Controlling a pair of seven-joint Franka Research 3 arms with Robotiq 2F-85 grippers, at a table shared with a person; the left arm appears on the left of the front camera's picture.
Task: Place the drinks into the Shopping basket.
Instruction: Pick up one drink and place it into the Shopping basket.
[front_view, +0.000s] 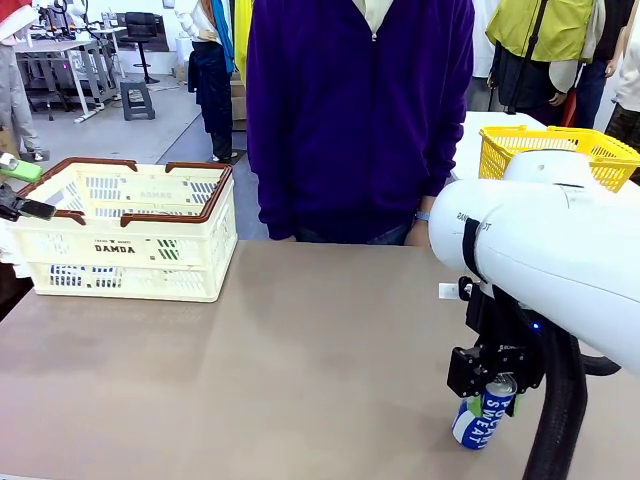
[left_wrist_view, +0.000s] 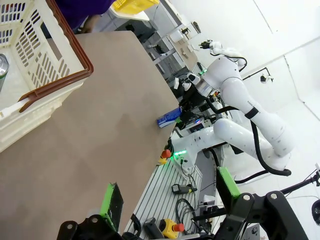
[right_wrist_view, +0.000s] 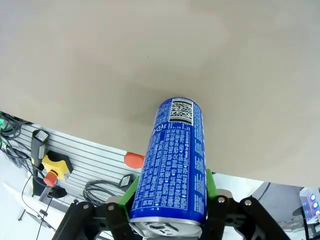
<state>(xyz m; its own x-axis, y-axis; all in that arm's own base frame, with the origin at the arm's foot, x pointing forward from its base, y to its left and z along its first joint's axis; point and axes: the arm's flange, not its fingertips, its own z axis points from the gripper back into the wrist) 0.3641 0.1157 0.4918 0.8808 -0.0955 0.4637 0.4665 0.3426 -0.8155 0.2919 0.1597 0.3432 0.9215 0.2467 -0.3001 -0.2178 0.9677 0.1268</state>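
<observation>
the slim blue metal "sweat" can (right_wrist_view: 172, 167) is clamped by the right gripper (right_wrist_view: 170, 195); the left gripper (left_wrist_view: 170, 197) is spread empty. a lift, then carriage to the cream slotted plastic basket (front_view: 130, 250), is called for.

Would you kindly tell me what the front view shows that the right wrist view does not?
Front view alone: the cream Shopping basket on the table's left, a yellow basket far right, and a person in a purple top across the table. Right wrist view alone: the blue can's barcode and fine print, and an orange-red button below the table edge. Both share: the right pincer shut on the blue can over the table.
</observation>
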